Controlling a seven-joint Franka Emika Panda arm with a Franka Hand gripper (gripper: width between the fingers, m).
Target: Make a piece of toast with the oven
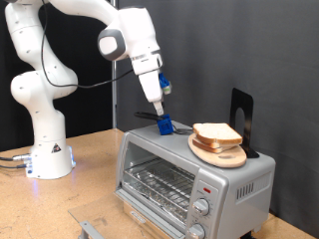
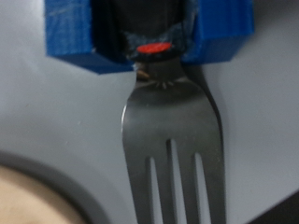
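The silver-grey oven (image 1: 239, 179) stands at the exterior view's lower right, glass door open, wire rack (image 1: 159, 179) showing inside. Two slices of pale toast (image 1: 215, 132) lie stacked on a round wooden plate (image 1: 227, 156) on the oven's top. My gripper (image 1: 159, 113) reaches down onto a blue block (image 1: 164, 126) on the oven top, to the exterior view's left of the plate. The wrist view shows this blue block (image 2: 70, 37) holding a metal fork (image 2: 173, 140) with a red dot (image 2: 152, 47) at its neck, over the grey oven top (image 2: 266, 121). My fingers are hidden there.
A black upright stand (image 1: 242, 115) rises behind the plate. Two round knobs (image 1: 203, 206) and a red mark (image 1: 207, 188) sit on the oven's front at the exterior view's right. The robot base (image 1: 48, 154) stands on the wooden table (image 1: 90, 184) at the exterior view's left.
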